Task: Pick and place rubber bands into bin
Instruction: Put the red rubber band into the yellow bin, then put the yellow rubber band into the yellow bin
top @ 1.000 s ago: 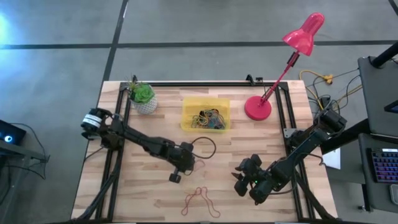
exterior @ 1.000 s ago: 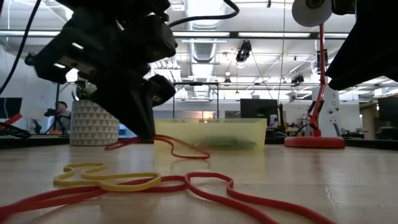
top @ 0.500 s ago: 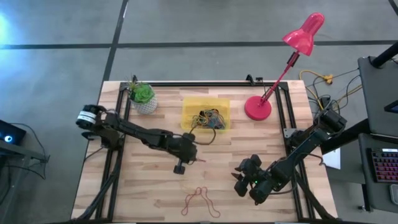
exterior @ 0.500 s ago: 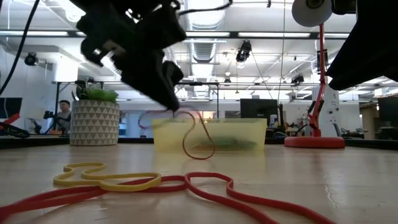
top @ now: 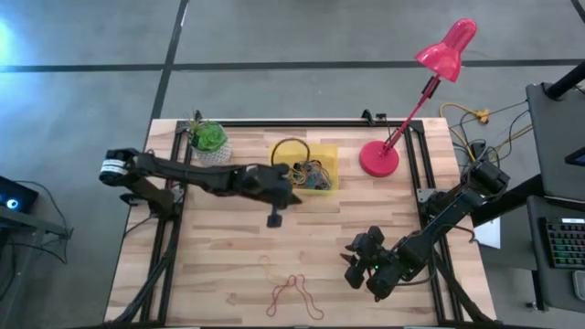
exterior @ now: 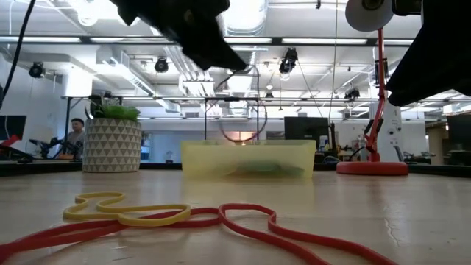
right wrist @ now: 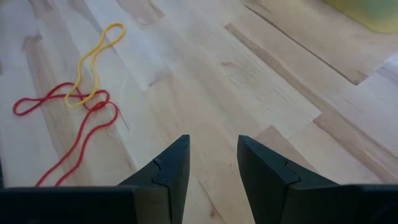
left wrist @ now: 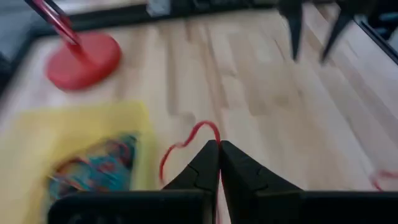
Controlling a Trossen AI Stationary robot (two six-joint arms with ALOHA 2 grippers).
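My left gripper (top: 292,181) is raised just short of the yellow bin (top: 325,152) and is shut on a red rubber band (left wrist: 186,142). The band hangs as a loop (exterior: 255,110) in front of the bin (exterior: 246,158). A tangle of coloured rubber bands (top: 313,174) lies inside the bin. One yellow band (right wrist: 96,59) and a long red one (right wrist: 68,118) lie flat near the table's near edge (top: 294,294). My right gripper (top: 356,265) waits open and low, to the right of those bands. My left gripper pinches the red rubber band between its shut fingertips, at a point on the loop (left wrist: 214,134) right by the tips. The fingers slant down from the table's left side. The band is lifted clear and hangs slack below them short of the bin's near edge.
A red lamp stands with its round base (top: 378,158) to the right of the bin. A white plant pot (top: 212,146) stands to the bin's left. Bare wood lies between the bin and the bands near the front edge. A person (exterior: 73,136) shows in the room behind.
My left gripper has risen from the middle of the table and swung toward the far edge, up to the bin. It stayed shut on the red band. The band has come off the wood and now hangs clear.
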